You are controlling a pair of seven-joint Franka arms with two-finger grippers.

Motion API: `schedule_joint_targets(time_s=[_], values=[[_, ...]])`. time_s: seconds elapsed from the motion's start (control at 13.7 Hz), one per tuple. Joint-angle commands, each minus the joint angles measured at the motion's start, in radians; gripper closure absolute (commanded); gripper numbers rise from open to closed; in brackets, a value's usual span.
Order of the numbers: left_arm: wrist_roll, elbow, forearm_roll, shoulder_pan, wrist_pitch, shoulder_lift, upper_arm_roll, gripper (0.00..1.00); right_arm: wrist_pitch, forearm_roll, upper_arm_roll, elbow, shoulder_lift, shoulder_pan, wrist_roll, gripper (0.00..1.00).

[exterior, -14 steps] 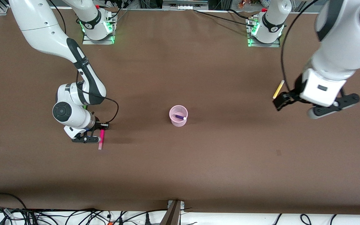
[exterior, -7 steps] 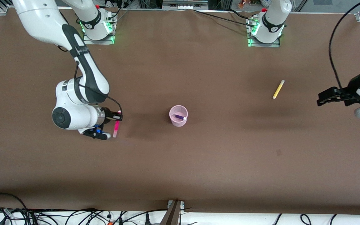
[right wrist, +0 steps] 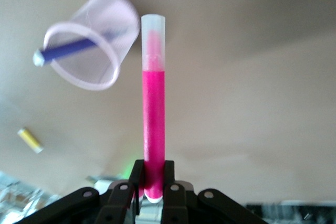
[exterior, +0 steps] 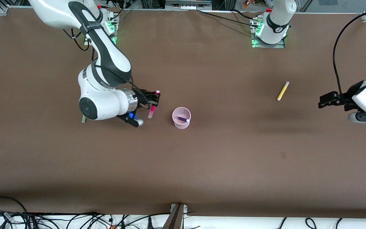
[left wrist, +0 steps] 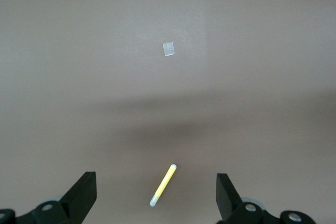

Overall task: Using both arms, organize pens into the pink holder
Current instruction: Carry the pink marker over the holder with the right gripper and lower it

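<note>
Cup (exterior: 181,118): pink, upright mid-table, roughly halfway between the camera-side edge and the robots' edge.
Purple pen (exterior: 183,119): already in the cup, leaning on the rim. One pen done, by my count.
Green pen (exterior: 83,119): only a sliver shows on the table under the right arm's wrist, toward the right arm's end. Not yet collected.
Right gripper (exterior: 154,102): over bare table just beside the cup, on the right arm's side of it; fingers clamped on the pink pen.
Pink pen (right wrist: 153,103): held by one end, the rest sticking out past the fingertips, with the cup close by in the right wrist view. Judged to be partway through delivery; it has yet to go over the rim and be let go.
Left gripper (exterior: 329,99): over the table near the left arm's end edge; fingers spread wide, holding nothing.
Yellow pen (exterior: 282,91): flat on the table, closer to the robots' edge than the cup, toward the left arm's end. Shows between the spread fingers in the left wrist view, well below them. Untouched.
Tally: one in, one in transit, two left.
</note>
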Motion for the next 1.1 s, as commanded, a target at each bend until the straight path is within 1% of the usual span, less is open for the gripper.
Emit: schedule_joint_targets(time_s=[0.0, 0.22, 0.37, 0.59, 0.8, 1.02], values=[[0.022, -0.079, 0.002, -0.001, 0.041, -0.058, -0.003, 0.00, 0.060, 0.071, 0.012, 0.007, 0.009, 0.044, 0.119, 1.00], [0.016, -0.079, 0.000, -0.003, 0.041, -0.047, -0.003, 0.00, 0.144, 0.120, 0.012, 0.007, 0.029, 0.102, 0.139, 1.00], [0.011, -0.079, 0.000, -0.006, 0.041, -0.047, -0.003, 0.00, 0.201, 0.121, 0.012, 0.009, 0.049, 0.141, 0.182, 1.00], [0.008, -0.077, 0.000, -0.009, 0.039, -0.047, -0.003, 0.00, 0.227, 0.123, 0.014, 0.020, 0.072, 0.150, 0.185, 1.00], [0.006, -0.077, 0.000, -0.010, 0.039, -0.047, -0.003, 0.00, 0.235, 0.117, 0.012, 0.104, 0.128, 0.172, 0.184, 1.00], [0.006, -0.077, 0.000, -0.010, 0.039, -0.047, -0.003, 0.00, 0.241, 0.112, 0.011, 0.142, 0.173, 0.175, 0.173, 1.00]])
